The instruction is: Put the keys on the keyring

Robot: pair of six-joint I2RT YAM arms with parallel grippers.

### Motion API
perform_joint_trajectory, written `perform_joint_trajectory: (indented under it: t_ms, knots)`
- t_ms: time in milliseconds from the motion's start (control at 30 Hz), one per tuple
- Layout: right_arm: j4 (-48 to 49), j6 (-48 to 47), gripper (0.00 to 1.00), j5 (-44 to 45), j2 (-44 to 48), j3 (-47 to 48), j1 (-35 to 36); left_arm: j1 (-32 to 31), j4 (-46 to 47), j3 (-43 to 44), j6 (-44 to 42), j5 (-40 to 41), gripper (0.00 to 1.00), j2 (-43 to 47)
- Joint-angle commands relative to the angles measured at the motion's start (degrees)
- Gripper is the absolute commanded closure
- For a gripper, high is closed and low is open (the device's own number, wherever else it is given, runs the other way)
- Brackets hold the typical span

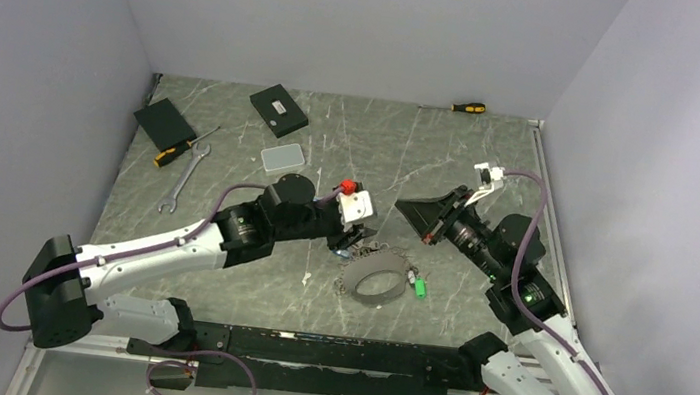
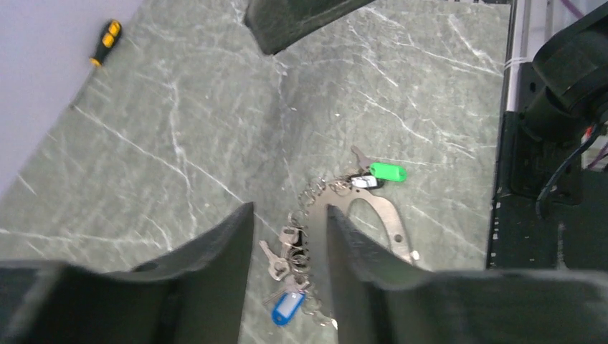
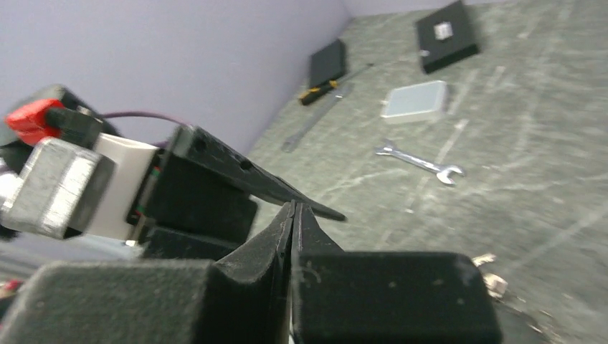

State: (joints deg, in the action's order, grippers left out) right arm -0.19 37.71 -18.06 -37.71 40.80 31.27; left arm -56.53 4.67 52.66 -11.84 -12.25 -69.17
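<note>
Keyring (image 1: 371, 283) lies on the table (image 1: 353, 138) toward its near edge, a little right of the middle, with the keys (image 2: 283, 259) fringing it. One ring shows. Three label tags can be counted: one blue tag (image 2: 287, 307), one green tag (image 2: 388, 172) and one black-and-white tag (image 2: 366, 183). The keys themselves are too many and too small to count, and whether the green-tagged one is already threaded cannot be told.

The ring looks stiff and solid, a broad flat metal loop that would likely twist or slide on the smooth marbled top. The keys are hard, flat and slick, so each probably pinches best by its head or its plastic tag, and the ring by a bare stretch.

The left gripper (image 2: 289, 208) hangs over the key cluster, jaws apart, holding nothing. The right gripper (image 3: 294, 215), raised nearer the right edge, is closed on nothing.
</note>
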Motion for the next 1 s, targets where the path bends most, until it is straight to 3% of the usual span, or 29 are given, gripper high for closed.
perform_joint_trajectory:
  t_ms: [0,67,133,233,433,567,833,967]
  knots:
    - [-14.5,-9.1,0.90,10.0,0.0,4.2,0.1,0.3,-2.6,-0.9,3.8,2.3,0.46,1.5]
    - [-18.4,-9.1,0.72,11.2,-1.2,3.7,0.2,0.4,-3.7,-2.5,6.1,6.2,0.36,2.1]
    - [-20.7,-8.5,0.57,11.3,-2.6,2.0,0.2,0.4,-4.5,-3.9,10.4,12.9,0.32,1.9]
    - [-20.7,-7.5,0.47,9.7,-5.2,-1.8,0.9,0.7,-10.0,-5.2,17.7,15.5,0.30,1.4]
    - [-16.1,-9.1,0.38,15.0,-10.6,-7.2,11.3,0.8,-12.1,-11.1,27.3,10.3,0.31,1.3]
    - [-14.2,-12.7,0.34,16.2,-18.2,-7.9,18.0,0.8,-12.8,-14.1,32.1,12.0,0.33,1.7]
    - [-7.6,-5.4,0.33,21.4,-24.0,-10.2,19.6,1.3,-18.7,-16.3,35.7,25.7,0.29,10.2]
    - [-4.7,-4.9,0.35,17.6,-29.1,-9.3,19.7,1.6,-20.2,-16.5,36.1,27.4,0.29,11.8]
